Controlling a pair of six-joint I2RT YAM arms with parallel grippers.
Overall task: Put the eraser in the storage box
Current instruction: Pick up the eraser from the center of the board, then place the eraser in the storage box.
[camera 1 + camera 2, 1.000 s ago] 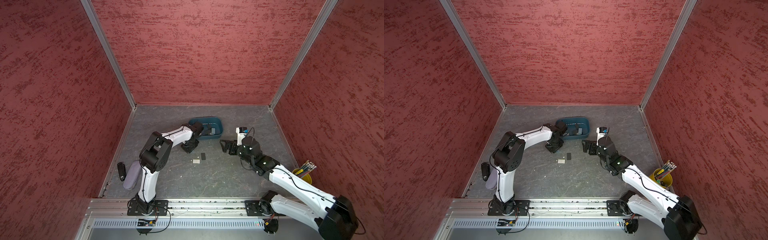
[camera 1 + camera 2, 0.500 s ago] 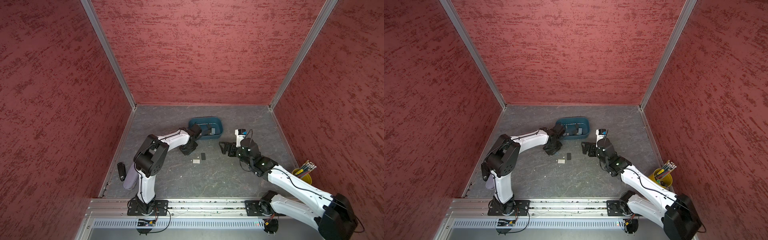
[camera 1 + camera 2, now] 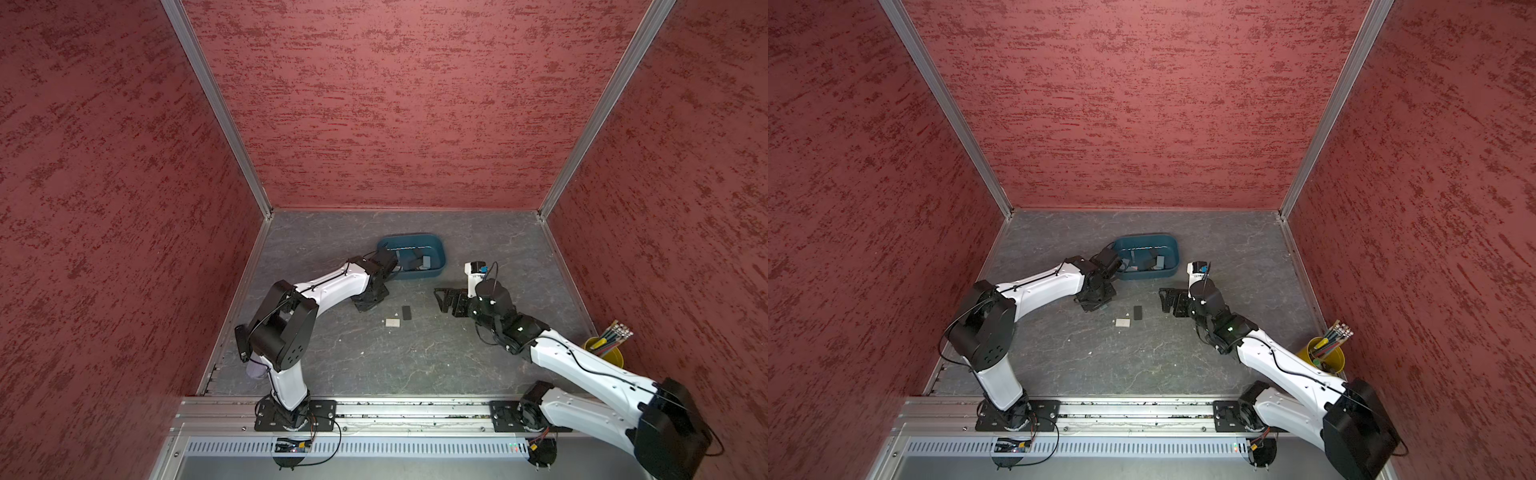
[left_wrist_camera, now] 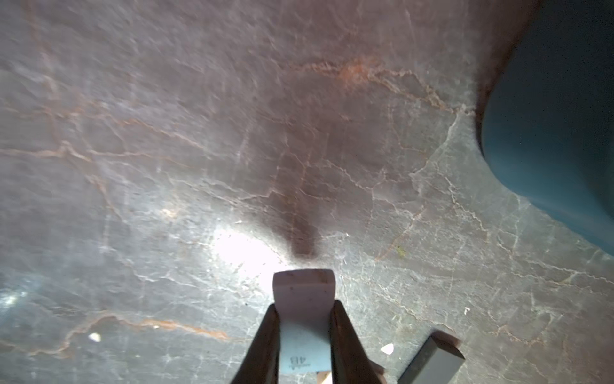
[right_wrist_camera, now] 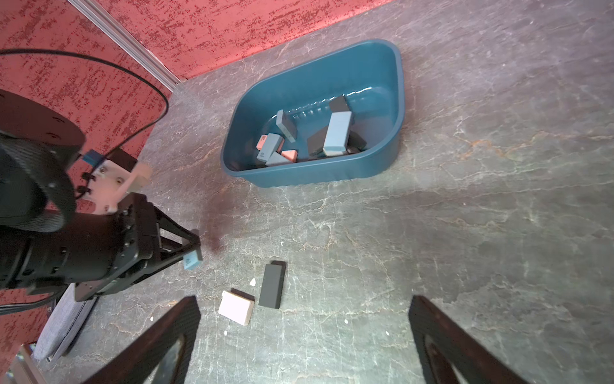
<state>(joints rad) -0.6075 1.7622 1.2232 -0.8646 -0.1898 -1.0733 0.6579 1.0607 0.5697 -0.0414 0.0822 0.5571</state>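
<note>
Red textured walls (image 3: 395,104) close in a grey, veined table (image 3: 374,365) on three sides. Toward the back of it we see the box (image 3: 419,275), teal and shallow. The right wrist view looks into it (image 5: 332,174), and we count a heap of loose erasers (image 5: 337,134) in grey-blue, black and salmon on its floor.

We find the left gripper (image 3: 368,301) down low at the table, just in front of the box's left end and outside it. From its own wrist camera its fingers (image 4: 262,345) stand pinched narrow on the eraser (image 4: 303,292), a pale grey-blue block whose end sticks out past the tips. The box wall (image 4: 548,116) curves by close to one side. So the eraser is in the grip, near the box but not in it. We cannot tell whether it touches the table or hangs just clear.

The right gripper (image 3: 446,297) hovers in front of the box's right end, apart from it. Its fingers (image 5: 166,332) are spread wide with nothing between them.

Between the two grippers we see a white eraser (image 3: 392,322) and a black eraser (image 3: 407,312) lying flat on the table, just beside each other.

At the table's right edge a yellow cup (image 3: 609,358) holds pencils (image 3: 615,334). At the left edge a grey pouch (image 3: 255,370) shows partly behind the left arm.
</note>
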